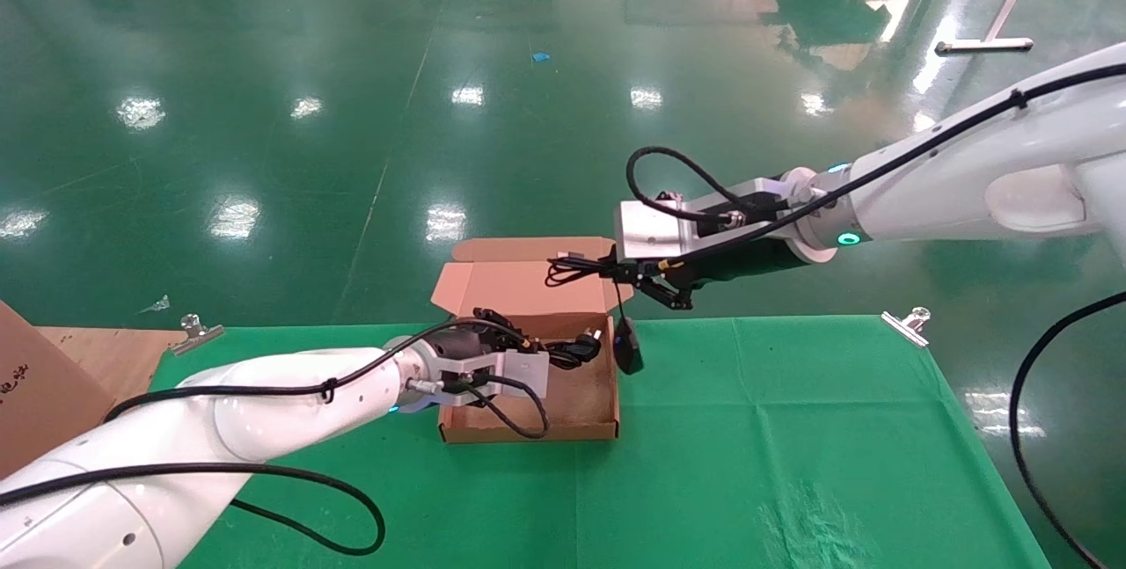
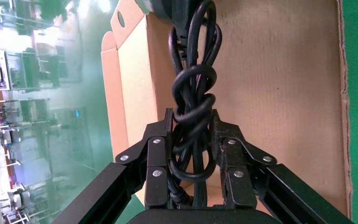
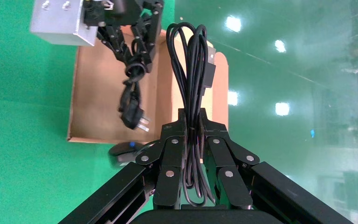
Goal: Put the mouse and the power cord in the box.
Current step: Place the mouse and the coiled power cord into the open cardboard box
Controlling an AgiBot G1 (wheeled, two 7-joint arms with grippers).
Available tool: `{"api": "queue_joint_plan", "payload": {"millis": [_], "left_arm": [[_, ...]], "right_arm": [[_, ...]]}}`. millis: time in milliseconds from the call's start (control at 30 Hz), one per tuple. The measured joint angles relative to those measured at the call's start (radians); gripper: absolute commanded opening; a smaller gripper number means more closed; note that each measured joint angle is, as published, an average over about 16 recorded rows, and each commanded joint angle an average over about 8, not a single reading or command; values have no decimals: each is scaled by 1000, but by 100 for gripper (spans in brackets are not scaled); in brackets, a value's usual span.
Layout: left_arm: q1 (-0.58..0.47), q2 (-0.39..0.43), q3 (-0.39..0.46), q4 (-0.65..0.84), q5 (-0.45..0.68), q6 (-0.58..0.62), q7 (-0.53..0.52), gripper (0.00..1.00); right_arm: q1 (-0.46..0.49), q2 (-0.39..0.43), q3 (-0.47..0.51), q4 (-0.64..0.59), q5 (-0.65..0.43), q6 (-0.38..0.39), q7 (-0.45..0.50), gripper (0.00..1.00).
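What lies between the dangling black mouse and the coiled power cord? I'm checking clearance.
Head view: only the brown cardboard box's right wall separates mouse from power cord.

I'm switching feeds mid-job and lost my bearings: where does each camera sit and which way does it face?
Head view: on the robot's head, looking forward and down at the box; both arms show.
Left wrist view: on the left arm, looking past the left hand, shut on the power cord, into the box.
Right wrist view: on the right arm, past the right hand shut on the mouse's cable; the mouse dangles below.
All three share the box.
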Motion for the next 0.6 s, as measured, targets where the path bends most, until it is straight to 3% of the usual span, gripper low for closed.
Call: {"api": "queue_joint_plan", "payload": {"millis": [600], "left_arm": [[-71, -17, 5, 51, -147, 73, 54, 100]], "right_arm": [[-25, -17, -23, 108, 54, 53, 41, 0]]}}
